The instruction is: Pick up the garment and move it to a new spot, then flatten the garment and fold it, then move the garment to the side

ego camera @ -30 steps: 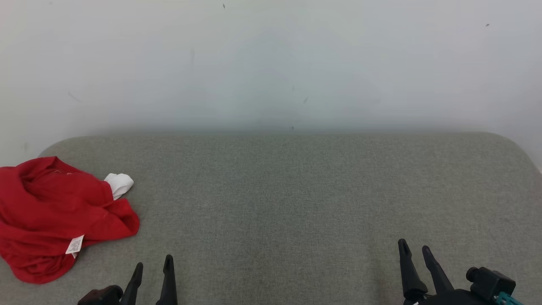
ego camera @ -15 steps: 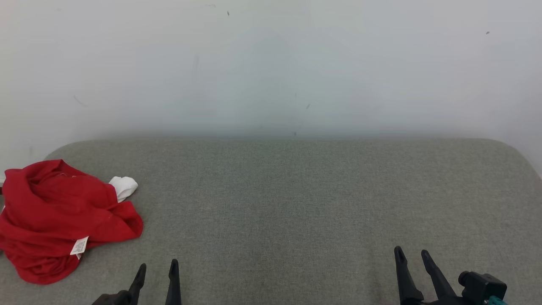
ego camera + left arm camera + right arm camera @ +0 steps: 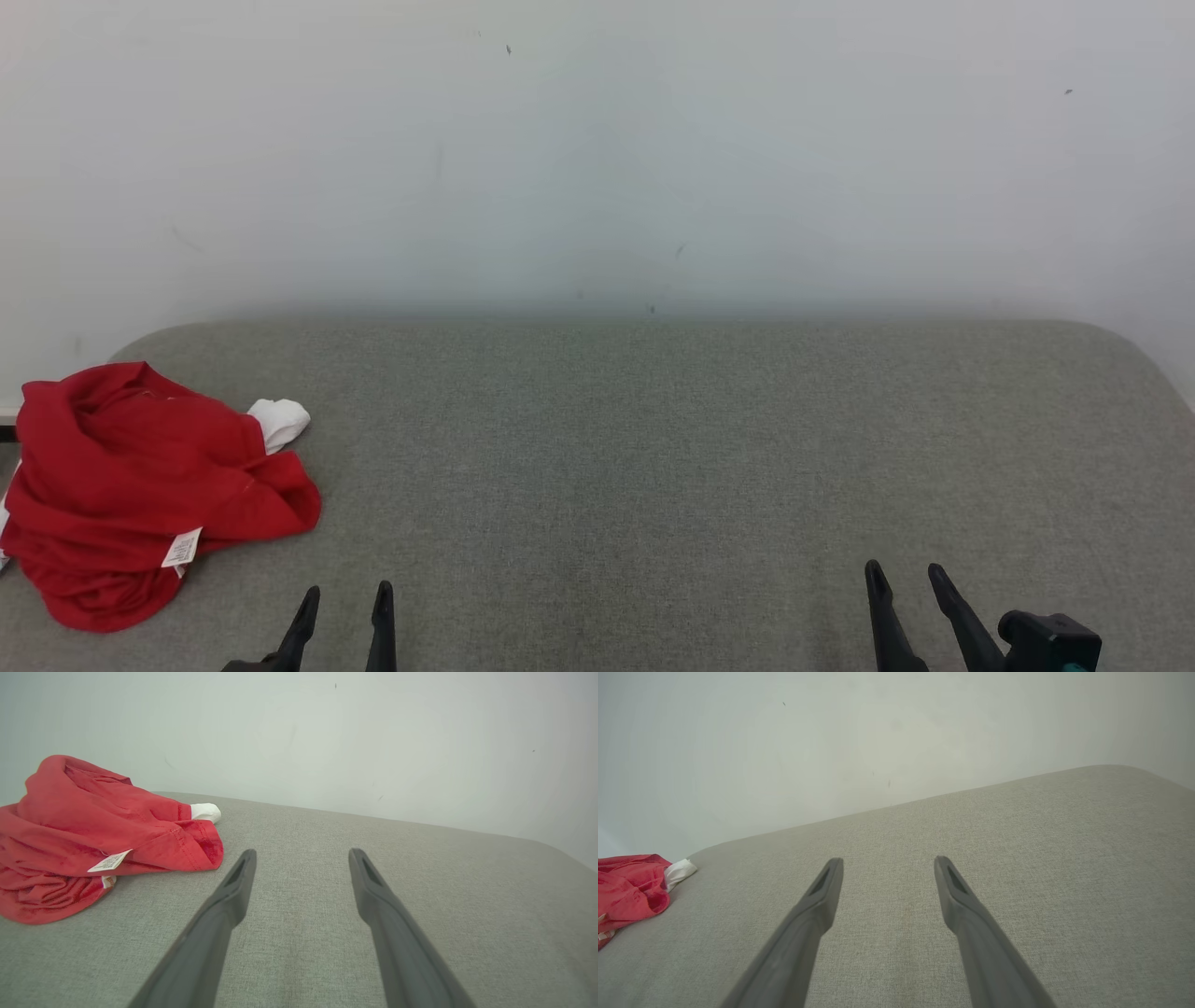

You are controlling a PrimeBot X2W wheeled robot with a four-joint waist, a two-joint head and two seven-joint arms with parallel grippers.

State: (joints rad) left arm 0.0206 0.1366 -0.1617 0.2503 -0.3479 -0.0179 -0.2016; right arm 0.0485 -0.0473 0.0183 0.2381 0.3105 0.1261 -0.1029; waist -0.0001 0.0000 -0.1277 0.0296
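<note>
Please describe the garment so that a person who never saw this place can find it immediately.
A grey fabric surface stands against a pale wall. At its left end lies a crumpled heap, the garment. Its bright red colour, its small white label and a white piece at its edge set it apart from the plain grey around.
</note>
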